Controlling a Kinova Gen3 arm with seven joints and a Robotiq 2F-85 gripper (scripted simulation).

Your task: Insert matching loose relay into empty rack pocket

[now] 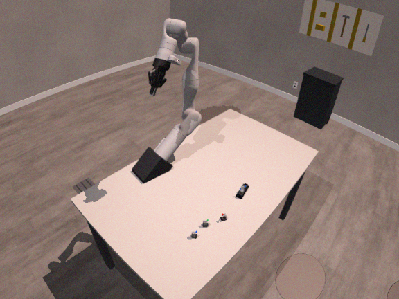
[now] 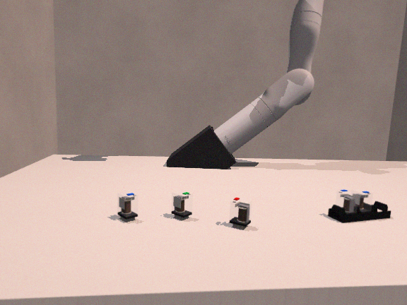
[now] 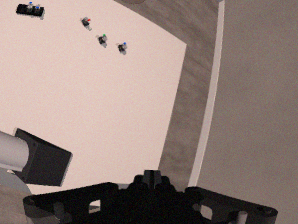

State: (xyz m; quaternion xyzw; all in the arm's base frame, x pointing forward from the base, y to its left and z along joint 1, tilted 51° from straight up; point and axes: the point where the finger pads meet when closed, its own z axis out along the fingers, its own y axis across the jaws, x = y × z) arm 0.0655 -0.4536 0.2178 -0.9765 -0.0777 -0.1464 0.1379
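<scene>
Relay with the blue button (image 2: pixel 127 205), farthest from the rack (image 2: pixel 360 210), looks light, rigid, slippery-walled; grasp its clear sides; gripper (image 1: pixel 153 91) closed, empty.
</scene>
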